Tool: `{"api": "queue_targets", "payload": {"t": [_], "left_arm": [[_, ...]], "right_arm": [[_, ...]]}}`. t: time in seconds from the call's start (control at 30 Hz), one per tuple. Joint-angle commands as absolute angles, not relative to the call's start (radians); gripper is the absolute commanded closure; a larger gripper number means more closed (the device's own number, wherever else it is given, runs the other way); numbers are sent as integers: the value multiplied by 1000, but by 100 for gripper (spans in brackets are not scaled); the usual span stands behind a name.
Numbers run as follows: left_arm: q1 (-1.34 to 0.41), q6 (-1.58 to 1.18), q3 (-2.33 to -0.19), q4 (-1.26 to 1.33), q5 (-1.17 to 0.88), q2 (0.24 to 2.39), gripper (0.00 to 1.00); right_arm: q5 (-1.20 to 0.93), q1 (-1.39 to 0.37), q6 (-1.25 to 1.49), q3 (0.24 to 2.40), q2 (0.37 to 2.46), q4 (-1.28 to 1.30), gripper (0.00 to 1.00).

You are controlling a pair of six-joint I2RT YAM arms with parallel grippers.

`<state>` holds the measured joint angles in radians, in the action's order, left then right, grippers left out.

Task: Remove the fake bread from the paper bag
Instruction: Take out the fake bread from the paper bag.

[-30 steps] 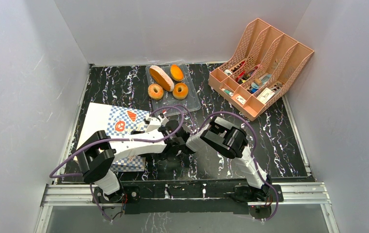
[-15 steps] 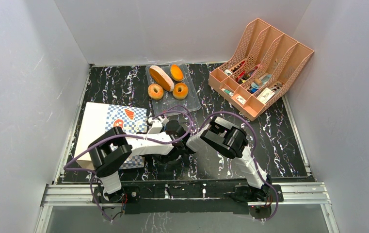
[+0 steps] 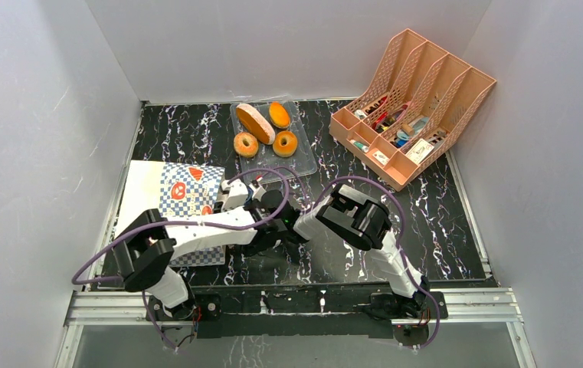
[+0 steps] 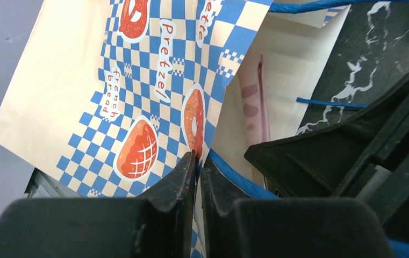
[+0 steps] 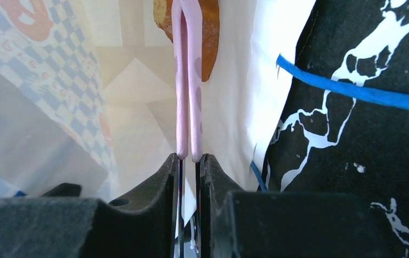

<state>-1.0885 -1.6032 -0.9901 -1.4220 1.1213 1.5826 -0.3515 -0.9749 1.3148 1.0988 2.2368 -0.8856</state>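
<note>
with the left gripper point(image 4: 198, 161) clamped on the bag point(image 4: 84, 97) by the left edge of the table point(image 3: 441, 230) and the right gripper point(image 5: 188, 158) closed on a thin pink strip point(image 5: 187, 97) against the bread point(image 5: 210, 37) inside, that slim hold could slip or drag the bag.

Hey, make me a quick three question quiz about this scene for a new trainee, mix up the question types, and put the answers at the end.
1. True or false: the clear tray holds four pastries.
2. What does the left gripper pinch? A) nothing B) the edge of the paper bag C) a spoon
3. What colour is the thin piece that the right gripper holds?
Key: 1 true; 2 B; 3 pink.
</note>
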Motion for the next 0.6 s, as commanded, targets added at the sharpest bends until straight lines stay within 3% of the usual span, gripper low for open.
{"api": "queue_targets", "payload": {"t": [0.0, 0.37, 0.57], "left_arm": [[-1086, -1555, -1058, -1443, 1212, 1495, 94], [-1155, -1342, -1186, -1421, 1328, 1373, 96], [-1219, -1200, -1130, -1282, 1389, 1201, 98]], "right_arm": [[-371, -972, 1325, 1148, 2266, -913, 100], [-365, -933, 1368, 1081, 2271, -941, 100], [-323, -897, 1338, 1003, 2201, -933, 100]]}}
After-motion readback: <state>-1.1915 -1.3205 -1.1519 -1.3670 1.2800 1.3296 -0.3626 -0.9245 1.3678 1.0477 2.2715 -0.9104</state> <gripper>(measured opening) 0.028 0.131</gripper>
